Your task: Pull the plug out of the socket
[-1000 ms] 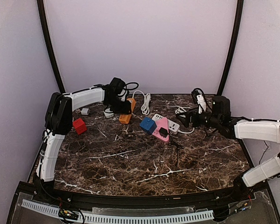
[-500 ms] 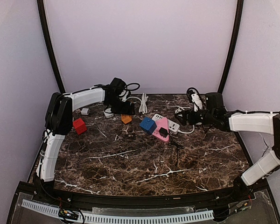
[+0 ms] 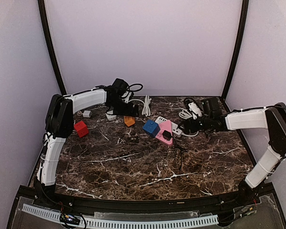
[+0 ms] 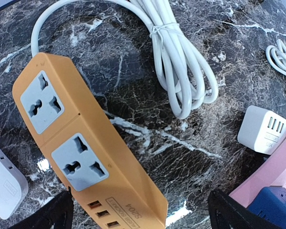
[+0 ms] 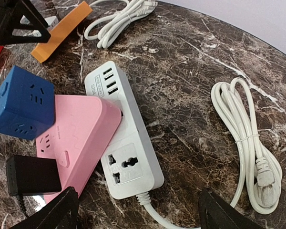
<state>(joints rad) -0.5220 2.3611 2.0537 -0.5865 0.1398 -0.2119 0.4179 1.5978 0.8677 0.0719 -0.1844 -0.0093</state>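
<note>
1. The plug, black, is seen seated in the pink socket, near the middle of the worktop; a dark lead is trailed from it toward the near edge.
2. The pink socket is pressed against the white strip on one side, and the blue cube is set against it on the other.
3. The right end effector is held wide open above the white strip and the pink socket. Nothing is gripped by it, and the plug is found just beside one of its fingers.
4. The left end effector is spread wide open over the near end of the orange strip. Nothing is gripped; whether the strip is touched cannot be told.
5. A bundled cord is laid just beyond the orange strip, and a second cord is laid beside the white strip.
6. A red cube and a small adapter are placed at the left of the worktop, well apart from the plug.
</note>
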